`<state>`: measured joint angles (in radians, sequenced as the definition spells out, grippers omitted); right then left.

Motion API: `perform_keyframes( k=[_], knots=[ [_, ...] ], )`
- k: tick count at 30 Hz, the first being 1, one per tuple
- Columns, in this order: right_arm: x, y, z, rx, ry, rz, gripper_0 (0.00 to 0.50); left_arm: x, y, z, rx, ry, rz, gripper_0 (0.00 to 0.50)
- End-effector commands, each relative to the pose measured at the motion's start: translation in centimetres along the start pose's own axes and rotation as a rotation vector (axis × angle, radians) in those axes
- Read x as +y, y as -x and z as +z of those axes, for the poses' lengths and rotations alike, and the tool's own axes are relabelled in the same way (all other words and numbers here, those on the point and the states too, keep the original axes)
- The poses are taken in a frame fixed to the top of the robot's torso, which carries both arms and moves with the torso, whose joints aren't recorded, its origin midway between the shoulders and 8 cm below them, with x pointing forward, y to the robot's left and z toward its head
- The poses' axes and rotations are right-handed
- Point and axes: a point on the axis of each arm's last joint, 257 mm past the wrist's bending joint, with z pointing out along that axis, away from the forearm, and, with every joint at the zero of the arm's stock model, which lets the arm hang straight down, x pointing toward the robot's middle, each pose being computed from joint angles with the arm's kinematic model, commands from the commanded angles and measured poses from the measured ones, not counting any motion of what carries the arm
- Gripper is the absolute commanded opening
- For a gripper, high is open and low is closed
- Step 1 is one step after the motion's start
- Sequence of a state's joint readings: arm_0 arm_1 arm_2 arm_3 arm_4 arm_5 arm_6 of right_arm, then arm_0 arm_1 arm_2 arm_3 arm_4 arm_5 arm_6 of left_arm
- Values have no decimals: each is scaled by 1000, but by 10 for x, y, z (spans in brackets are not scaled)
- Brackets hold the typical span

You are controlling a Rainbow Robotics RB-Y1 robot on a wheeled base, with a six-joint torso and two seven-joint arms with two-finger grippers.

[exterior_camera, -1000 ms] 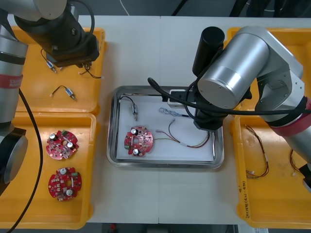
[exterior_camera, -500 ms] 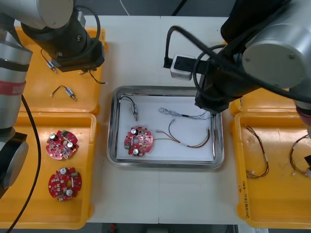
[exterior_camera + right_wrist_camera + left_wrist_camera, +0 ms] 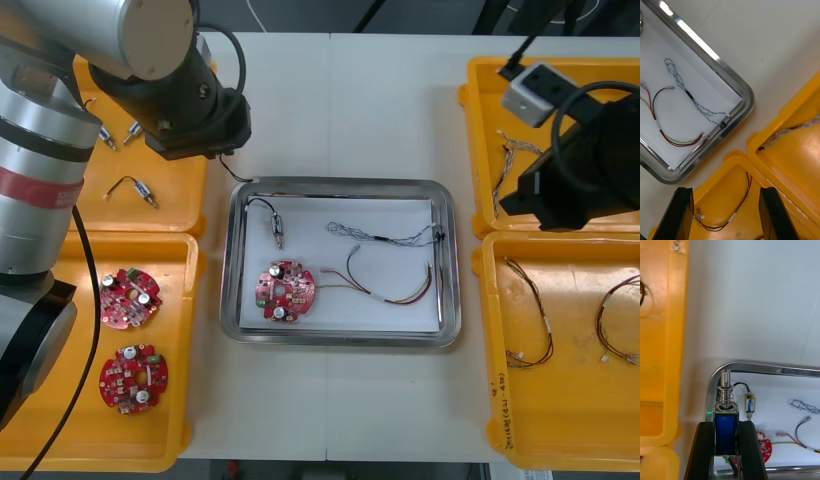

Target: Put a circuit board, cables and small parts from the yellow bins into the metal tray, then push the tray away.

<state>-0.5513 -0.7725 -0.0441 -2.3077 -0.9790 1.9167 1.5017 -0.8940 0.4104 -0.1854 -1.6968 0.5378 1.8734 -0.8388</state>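
Observation:
My left gripper (image 3: pixel 726 435) is shut on a small metal part (image 3: pixel 726 416) with a blue body and a spring, held just above the metal tray's (image 3: pixel 340 186) back left corner. In the front view the left arm's wrist hides the fingers there. On the tray's white inside lie a red circuit board (image 3: pixel 285 291), a small metal part (image 3: pixel 276 236) with a black wire, a twisted blue and white cable (image 3: pixel 385 237) and a red and yellow cable (image 3: pixel 392 292). My right gripper (image 3: pixel 725 213) stands open with nothing in it, over the two right yellow bins where they meet (image 3: pixel 741 157), clear of the tray.
The near left bin (image 3: pixel 60 440) holds two circuit boards (image 3: pixel 127 298) (image 3: pixel 133 378). The far left bin (image 3: pixel 60 200) holds small metal parts (image 3: pixel 135 188). Red and yellow cables (image 3: pixel 530 310) lie in the near right bin, twisted cables (image 3: pixel 510 160) in the far right one.
The right arm has pulled back from over the tray to the right bins. The left arm has moved right from the far left bin to the tray's corner.

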Motion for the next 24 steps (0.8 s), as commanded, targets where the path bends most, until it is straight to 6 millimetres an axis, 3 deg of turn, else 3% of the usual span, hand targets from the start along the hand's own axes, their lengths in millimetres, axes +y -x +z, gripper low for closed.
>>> perform_keyframes(
  k=[1,9,15,24],
  knots=[
    [-30,-34,-22,10,-92,155,500,-46,-18,3,-15,-66,-40,1],
    [-59,-92,-35,53,-162,458,500,-87,-49,21,-3,-94,18,0],
    [-73,-127,-41,78,-204,630,500,-108,-75,34,24,-102,62,3],
    [-100,-168,-51,102,-275,780,500,-112,-99,62,76,-76,102,2]
  ],
)
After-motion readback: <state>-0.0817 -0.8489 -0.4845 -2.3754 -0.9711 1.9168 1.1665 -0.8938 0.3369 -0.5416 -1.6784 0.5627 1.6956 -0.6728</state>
